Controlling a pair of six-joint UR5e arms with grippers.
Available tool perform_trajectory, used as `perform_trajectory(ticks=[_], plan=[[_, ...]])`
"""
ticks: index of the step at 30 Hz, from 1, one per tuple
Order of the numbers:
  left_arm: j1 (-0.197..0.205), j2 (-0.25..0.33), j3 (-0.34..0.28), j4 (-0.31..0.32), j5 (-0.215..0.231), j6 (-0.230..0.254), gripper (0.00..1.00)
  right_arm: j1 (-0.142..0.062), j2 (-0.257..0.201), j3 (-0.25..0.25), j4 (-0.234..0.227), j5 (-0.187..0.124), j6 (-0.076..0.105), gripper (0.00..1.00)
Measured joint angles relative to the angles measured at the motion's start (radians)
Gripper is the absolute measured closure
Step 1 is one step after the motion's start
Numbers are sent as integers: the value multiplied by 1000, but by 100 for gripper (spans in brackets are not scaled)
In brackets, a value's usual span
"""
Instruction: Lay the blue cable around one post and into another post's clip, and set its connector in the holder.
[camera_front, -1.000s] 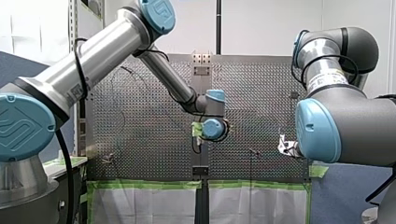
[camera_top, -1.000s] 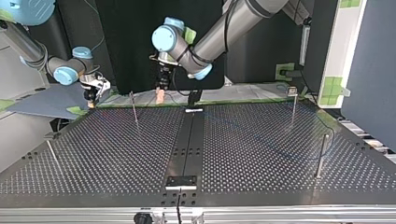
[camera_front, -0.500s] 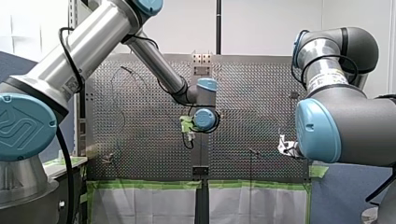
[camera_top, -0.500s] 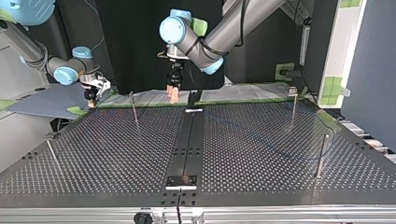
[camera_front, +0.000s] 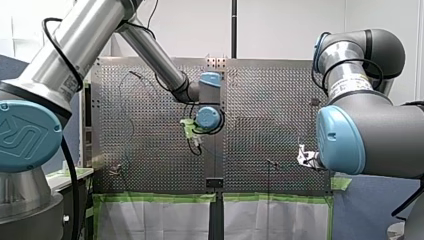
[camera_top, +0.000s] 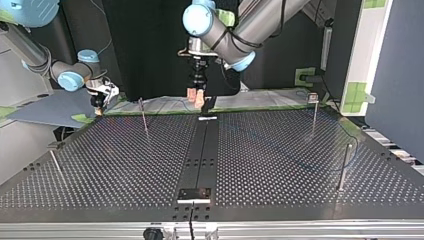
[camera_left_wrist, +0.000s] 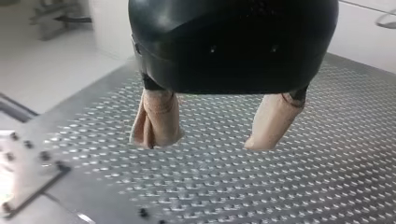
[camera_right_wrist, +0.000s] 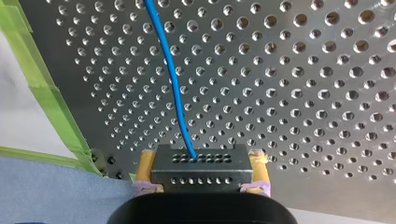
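Thin, glossy blue cable (camera_right_wrist: 173, 79), running straight ahead of the right gripper (camera_right_wrist: 201, 161) across the dull grey perforated metal table (camera_right_wrist: 317, 93). Ends in a boxy black connector (camera_right_wrist: 201, 167) with two rows of small round holes in its face. Pinched on both flanks of that block between flat yellow pads (camera_right_wrist: 147, 163), fingers clamped firmly on it. Strip of translucent green tape (camera_right_wrist: 42, 88) beside the gripper, along the plate's edge.

In the top view, same gripper at the upper left of the frame, low by the table's far edge. At upper centre, the left gripper (camera_top: 195, 99), pointing down over the far edge. From its own wrist camera: rounded black housing and two soft, wrinkled beige pads (camera_left_wrist: 156, 121), spread apart with nothing between them, above the dimpled sheet. Slim upright metal posts (camera_top: 144, 116) standing apart across the board: one left of centre, two toward the right edge, another at lower left.
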Motion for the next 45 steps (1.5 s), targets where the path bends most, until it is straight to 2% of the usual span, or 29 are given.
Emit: perform_trajectory(ticks=[6, 16, 21, 27, 30, 37, 45], plan=[[21, 54, -54, 52, -4, -54, 0, 0, 0, 0, 1, 0, -1, 100], [64, 145, -145, 140, -83, -145, 0, -1, 0, -1, -1, 0, -1, 100], [84, 191, -191, 139, -129, -191, 0, -1, 0, -1, -1, 0, -1, 100], [125, 247, -247, 94, -179, -241, 0, -1, 0, 0, 0, 0, -1, 100], [153, 276, -275, 66, -172, -245, 0, -1, 1, -1, 0, 0, -1, 100], [212, 336, -336, 16, -120, -228, 0, -1, 0, -1, 0, 0, -1, 100], [277, 400, -400, 1, -56, -234, 0, 0, 0, 0, 0, 0, -2, 100]])
